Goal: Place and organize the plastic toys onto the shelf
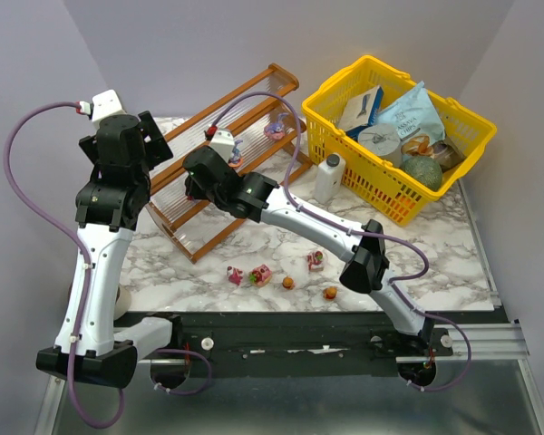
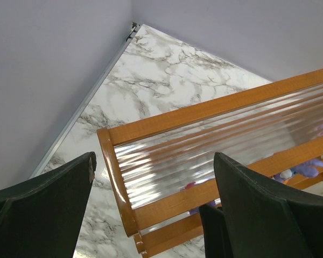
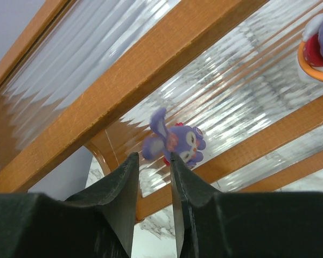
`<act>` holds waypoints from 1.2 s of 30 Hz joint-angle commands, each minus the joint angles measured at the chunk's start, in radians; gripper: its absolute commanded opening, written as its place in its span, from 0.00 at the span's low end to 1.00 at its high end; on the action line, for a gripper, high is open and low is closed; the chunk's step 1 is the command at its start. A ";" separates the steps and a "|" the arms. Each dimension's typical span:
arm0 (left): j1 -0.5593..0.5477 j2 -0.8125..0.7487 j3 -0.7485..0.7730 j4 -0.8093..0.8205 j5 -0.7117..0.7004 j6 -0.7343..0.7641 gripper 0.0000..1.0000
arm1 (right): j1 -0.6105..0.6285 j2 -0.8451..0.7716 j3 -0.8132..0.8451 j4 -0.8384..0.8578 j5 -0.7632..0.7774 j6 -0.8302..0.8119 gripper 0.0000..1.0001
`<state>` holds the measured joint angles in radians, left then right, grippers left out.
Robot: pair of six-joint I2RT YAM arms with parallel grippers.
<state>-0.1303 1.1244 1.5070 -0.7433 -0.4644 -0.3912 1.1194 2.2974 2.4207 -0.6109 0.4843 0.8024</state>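
5 plastic toys (image 1: 260, 275) loose on table (image 1: 435, 263) nearest | right gripper (image 3: 153, 157) jaws slightly parted, grasping nothing | purple figurine (image 3: 175, 142) just beyond tips on shelf (image 3: 151, 59) tier, blurred | best: widen, retreat straight without nudging it | left gripper (image 2: 154, 161) gaping, empty, over shelf end

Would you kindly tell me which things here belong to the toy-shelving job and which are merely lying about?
Belong to the job:
- shelf
- purple toy, on the shelf
- loose toys, in front of the shelf

Just lying about:
- basket
- packets, in the basket
- bottle, beside the basket
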 commanded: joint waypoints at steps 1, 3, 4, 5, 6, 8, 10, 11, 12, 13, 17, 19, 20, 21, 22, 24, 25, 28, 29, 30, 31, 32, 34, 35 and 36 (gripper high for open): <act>0.004 -0.015 0.004 0.012 -0.031 0.011 0.99 | 0.010 0.011 0.017 0.039 0.002 -0.025 0.38; 0.006 -0.015 0.007 0.012 -0.030 0.012 0.99 | 0.010 0.007 0.015 0.042 -0.003 -0.026 0.38; 0.005 -0.017 0.007 0.010 -0.029 0.012 0.99 | 0.011 0.005 0.015 0.043 -0.006 -0.028 0.39; 0.006 -0.018 0.009 0.010 -0.028 0.014 0.99 | 0.010 0.001 0.011 0.046 -0.009 -0.028 0.39; 0.005 -0.018 0.009 0.010 -0.026 0.014 0.99 | 0.010 -0.006 0.009 0.049 -0.010 -0.029 0.40; 0.006 -0.020 0.009 0.010 -0.020 0.014 0.99 | 0.010 -0.016 -0.006 0.049 -0.015 -0.032 0.42; 0.006 -0.020 0.007 0.012 -0.013 0.012 0.99 | 0.011 -0.042 -0.024 0.056 -0.016 -0.034 0.45; 0.006 -0.020 0.007 0.012 -0.010 0.012 0.99 | 0.011 -0.052 -0.035 0.056 -0.018 -0.034 0.47; 0.005 -0.021 0.007 0.012 -0.005 0.012 0.99 | 0.010 -0.062 -0.058 0.057 -0.019 -0.035 0.49; 0.004 -0.021 0.007 0.012 -0.003 0.012 0.99 | 0.010 -0.084 -0.072 0.062 -0.021 -0.037 0.51; 0.005 -0.021 0.009 0.010 0.001 0.011 0.99 | 0.010 -0.137 -0.124 0.065 -0.027 -0.043 0.56; 0.006 -0.021 0.009 0.013 0.004 0.011 0.99 | 0.011 -0.160 -0.161 0.065 -0.027 -0.043 0.56; 0.005 -0.023 0.007 0.012 0.006 0.011 0.99 | 0.010 -0.183 -0.176 0.065 -0.026 -0.043 0.56; 0.006 -0.025 0.007 0.012 0.006 0.011 0.99 | 0.010 -0.197 -0.190 0.072 -0.026 -0.045 0.56; 0.006 -0.026 0.006 0.013 0.004 0.011 0.99 | 0.010 -0.210 -0.221 0.079 -0.024 -0.049 0.56; 0.005 -0.028 0.002 0.015 0.006 0.011 0.99 | 0.011 -0.242 -0.247 0.085 -0.013 -0.043 0.56; 0.004 -0.028 0.002 0.015 0.007 0.011 0.99 | 0.010 -0.251 -0.268 0.086 -0.009 -0.039 0.55; 0.006 -0.029 -0.002 0.018 0.012 0.009 0.99 | 0.005 -0.276 -0.328 0.091 0.010 0.004 0.52; 0.006 -0.028 -0.002 0.018 0.015 0.009 0.99 | 0.000 -0.273 -0.336 0.091 0.005 0.029 0.48; 0.005 -0.026 -0.002 0.018 0.015 0.011 0.99 | -0.006 -0.268 -0.350 0.092 -0.015 0.046 0.45; 0.006 -0.026 -0.002 0.018 0.018 0.011 0.99 | -0.015 -0.263 -0.354 0.091 -0.026 0.063 0.42; 0.006 -0.026 -0.001 0.018 0.020 0.009 0.99 | -0.023 -0.260 -0.357 0.091 -0.035 0.089 0.37; 0.006 -0.025 -0.001 0.018 0.023 0.011 0.99 | -0.038 -0.242 -0.357 0.094 -0.059 0.106 0.31; 0.005 -0.025 -0.002 0.018 0.023 0.011 0.99 | -0.046 -0.233 -0.354 0.095 -0.072 0.112 0.25; 0.006 -0.025 -0.002 0.018 0.023 0.011 0.99 | -0.050 -0.227 -0.348 0.096 -0.090 0.115 0.22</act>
<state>-0.1303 1.1141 1.5070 -0.7425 -0.4557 -0.3878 1.0973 2.0373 2.0750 -0.5270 0.4435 0.8543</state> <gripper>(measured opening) 0.988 0.275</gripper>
